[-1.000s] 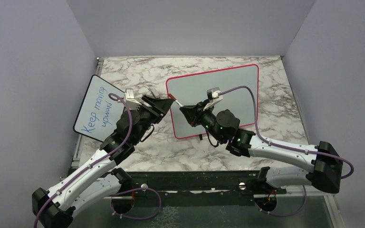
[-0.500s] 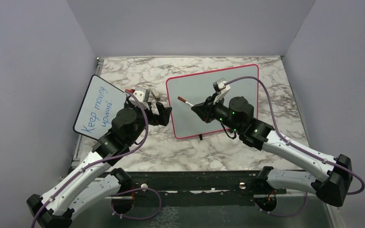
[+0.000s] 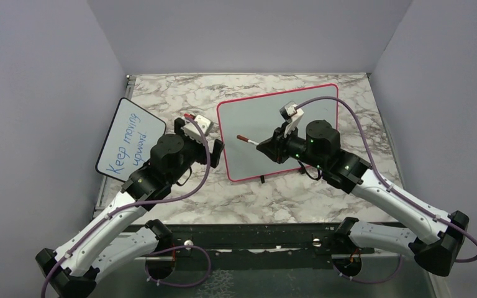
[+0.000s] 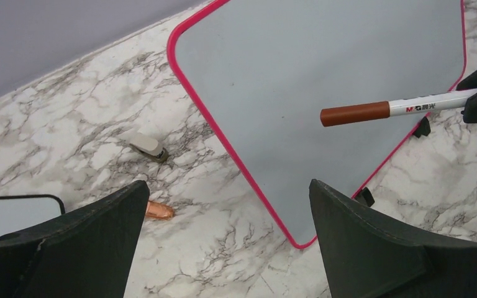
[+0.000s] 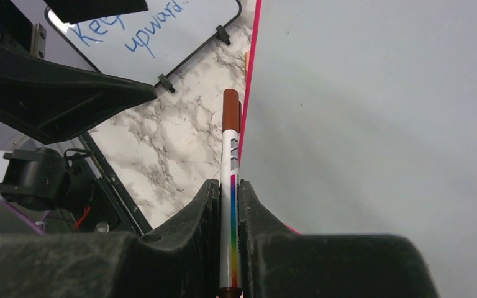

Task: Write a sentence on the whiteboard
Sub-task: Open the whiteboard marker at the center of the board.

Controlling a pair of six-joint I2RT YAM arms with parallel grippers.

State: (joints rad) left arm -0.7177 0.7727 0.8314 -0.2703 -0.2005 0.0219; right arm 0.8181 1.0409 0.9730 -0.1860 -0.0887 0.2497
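Pink-red frame, rounded corners, plain grey-white face: whiteboard (image 3: 323, 102). Stands right of centre on marble table (image 3: 180, 93), propped on black feet (image 4: 420, 127) along its near edge. Takes up most of the right wrist view, frame edge running down just beside the pen tip end.

Marker (image 4: 397, 110): white barrel, red-brown cap on, rainbow stripe near the grip. Lies roughly level, cap end pointing left, over the left part of the board face. Touching the face or not: cannot tell.

Right gripper (image 5: 230, 185): clamped on the marker barrel, one finger pressed to each side, cap end sticking out ahead. Sits in front of the board's middle, wrist over the face.

Left gripper (image 4: 228, 186): spread wide, holding nothing. Hovers just beside the board's left edge, over bare marble, aimed at the board and the marker.

Small board (image 3: 127, 139): black frame, blue handwriting "Keep moving upward". Stands at the table's left side, apart from the big one.

Grey block (image 4: 148, 144) and copper-brown piece (image 4: 159, 211): both on the marble between the two boards, the second partly hidden behind a left finger.
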